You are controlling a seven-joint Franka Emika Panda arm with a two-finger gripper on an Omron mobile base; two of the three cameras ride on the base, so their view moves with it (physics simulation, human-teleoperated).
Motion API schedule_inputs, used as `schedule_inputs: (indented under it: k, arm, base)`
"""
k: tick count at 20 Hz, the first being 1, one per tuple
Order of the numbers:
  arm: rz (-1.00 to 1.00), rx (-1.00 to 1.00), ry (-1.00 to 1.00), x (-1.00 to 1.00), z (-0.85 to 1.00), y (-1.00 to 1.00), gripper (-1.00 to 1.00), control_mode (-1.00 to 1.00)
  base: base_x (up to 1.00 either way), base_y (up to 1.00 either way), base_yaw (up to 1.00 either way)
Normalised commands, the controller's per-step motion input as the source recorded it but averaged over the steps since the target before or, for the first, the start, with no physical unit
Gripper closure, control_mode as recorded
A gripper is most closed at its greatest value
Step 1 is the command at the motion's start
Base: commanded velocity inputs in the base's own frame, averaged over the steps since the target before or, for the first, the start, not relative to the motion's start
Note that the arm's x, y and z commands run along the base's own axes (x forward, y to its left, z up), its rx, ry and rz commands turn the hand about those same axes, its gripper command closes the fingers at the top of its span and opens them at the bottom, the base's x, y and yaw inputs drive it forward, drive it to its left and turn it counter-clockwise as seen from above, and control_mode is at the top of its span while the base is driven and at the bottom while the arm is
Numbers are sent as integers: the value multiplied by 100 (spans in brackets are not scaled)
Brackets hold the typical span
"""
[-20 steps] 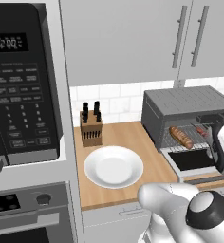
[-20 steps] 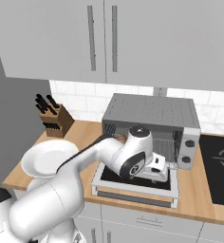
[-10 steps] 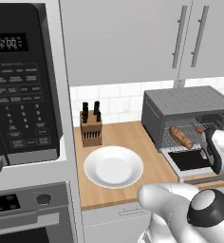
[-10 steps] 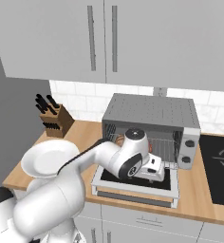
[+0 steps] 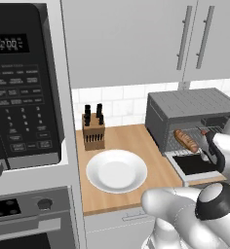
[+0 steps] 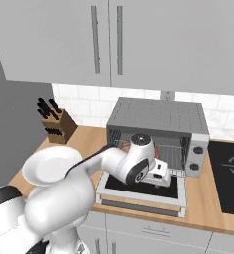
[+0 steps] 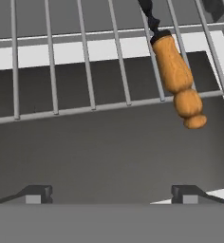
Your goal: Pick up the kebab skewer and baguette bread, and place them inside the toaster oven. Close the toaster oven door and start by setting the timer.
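Observation:
The toaster oven (image 6: 158,117) stands on the counter with the toaster oven door (image 6: 142,192) folded down flat. The baguette bread (image 5: 186,141) lies on the wire rack (image 7: 85,61) inside. In the hand view the kebab skewer (image 7: 178,75) rests on the rack too, at the upper right, its orange-tan handle jutting past the rack's front bar. My gripper (image 7: 113,192) hovers over the lowered door just in front of the rack, open, with nothing between its fingers. From the right base view the gripper (image 6: 161,174) sits low at the oven mouth.
A white plate (image 5: 116,170) lies on the wooden counter (image 5: 156,175) left of the oven, with a knife block (image 5: 93,129) behind it. A black microwave (image 5: 24,87) hangs at the left. A dark cooktop (image 6: 229,173) lies right of the oven, cabinets above.
The hand has moved a little further in toward the rack, over the lowered door. Its jaws stay open and the food has not moved.

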Motion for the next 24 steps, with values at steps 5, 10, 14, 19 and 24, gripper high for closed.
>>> schedule_inputs:
  k: [5, 10, 14, 19, 24]
  arm:
    - [-6, 0, 0, 14, -5, 2, -100, -100]
    - [-6, 0, 0, 5, -12, 7, -100, -100]
    - [-3, 0, -1, 0, -18, 3, -100, -100]
    - [0, 0, -4, 5, -13, 0, -100, -100]
    - [0, 0, -5, 21, -12, 0, -100, -100]
  base:
    - [0, 0, 0]
    - [0, 0, 0]
    - [0, 0, 0]
    - [0, 0, 0]
    - [0, 0, 0]
